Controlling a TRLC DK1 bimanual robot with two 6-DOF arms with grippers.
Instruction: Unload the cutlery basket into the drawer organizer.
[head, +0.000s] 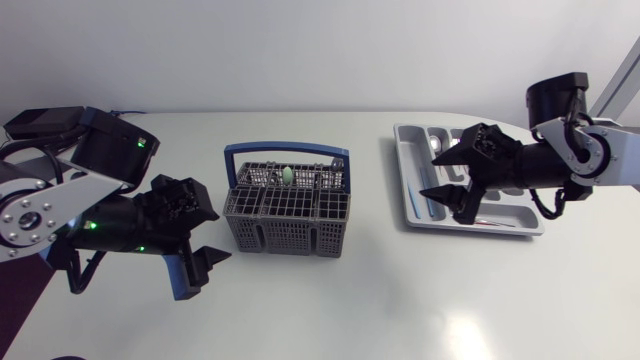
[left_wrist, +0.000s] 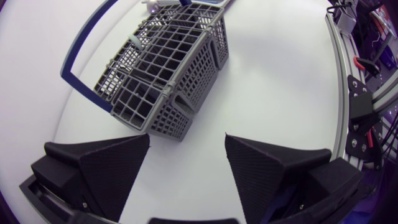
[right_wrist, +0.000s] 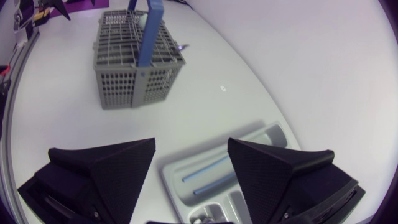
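grey mesh cutlery basket, blue handle.

Cutlery basket left of drawer organizer

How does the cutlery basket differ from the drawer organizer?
The cutlery basket is tall, dark grey mesh with a blue handle; the drawer organizer is a low, light grey, solid-walled tray without one. The basket stands free mid-table; the organizer lies under the right gripper. Both hold items.

The claw hangs open above the desk. The grey, blue-handled basket stands just ahead, well in from the desk's edge.
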